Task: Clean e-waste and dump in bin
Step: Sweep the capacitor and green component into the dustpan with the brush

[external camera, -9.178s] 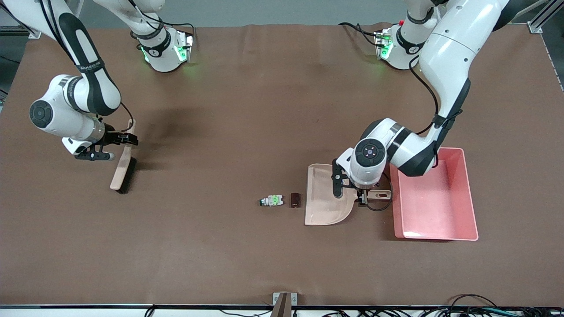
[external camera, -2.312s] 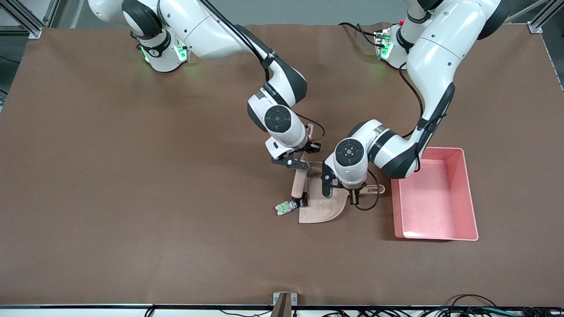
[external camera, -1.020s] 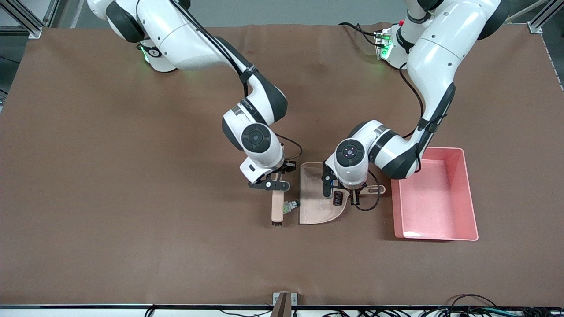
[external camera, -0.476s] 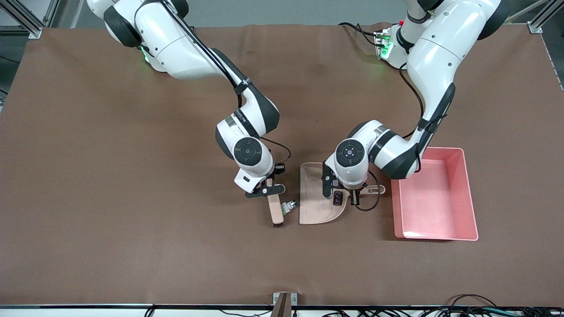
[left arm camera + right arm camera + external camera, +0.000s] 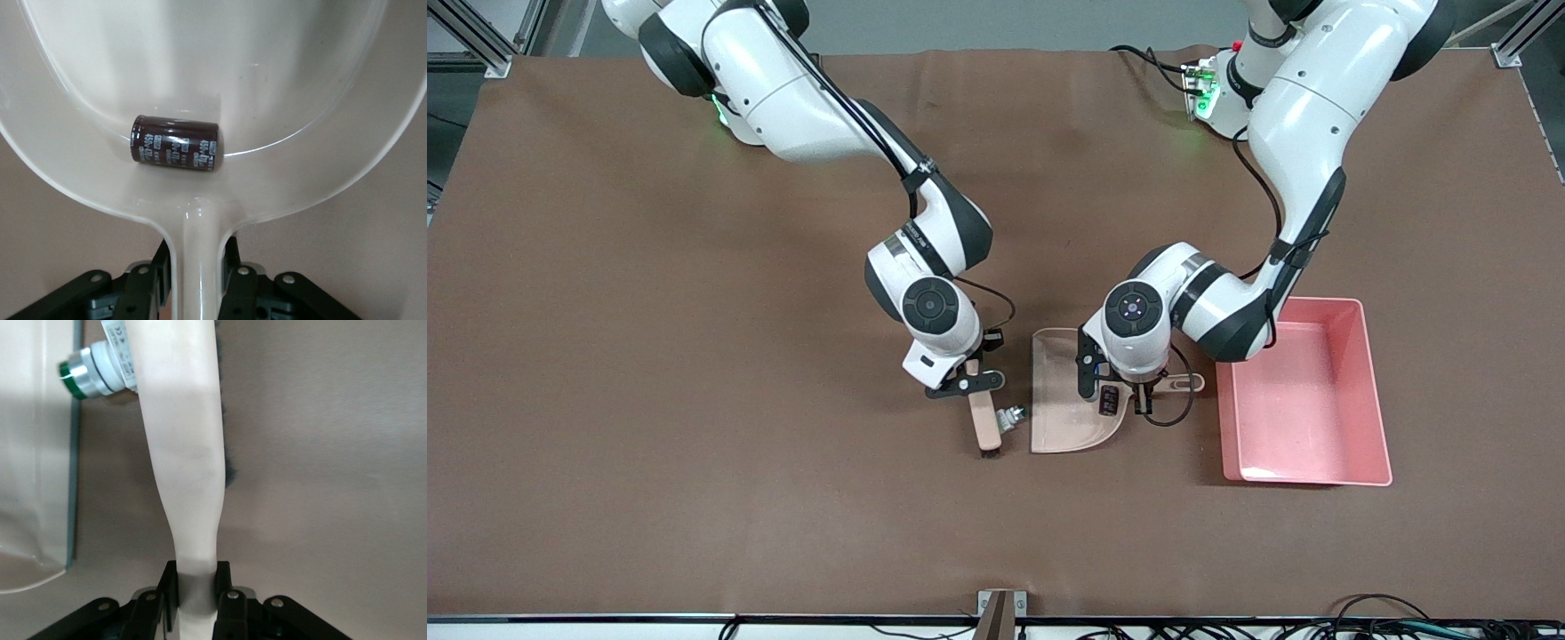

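A beige dustpan (image 5: 1063, 418) lies on the brown table, and my left gripper (image 5: 1143, 391) is shut on its handle (image 5: 195, 233). One piece of e-waste, a dark maroon-black block (image 5: 1109, 400) (image 5: 175, 143), lies inside the pan close to the handle. The other, a white-and-green component (image 5: 1012, 416) (image 5: 100, 370), rests on the table between the pan's open edge and a beige brush (image 5: 983, 425). My right gripper (image 5: 971, 369) (image 5: 197, 587) is shut on the brush handle (image 5: 190, 487). The pink bin (image 5: 1303, 396) stands beside the dustpan, toward the left arm's end of the table.
Both arms reach in over the middle of the table, with their bases farthest from the front camera. Cables run along the table edge nearest that camera. The bin holds nothing that I can see.
My right gripper and the brush have moved a long way across the table and the brush now leans a little; the green-and-white component is pressed against it by the pan's edge. The left arm and dustpan are still.
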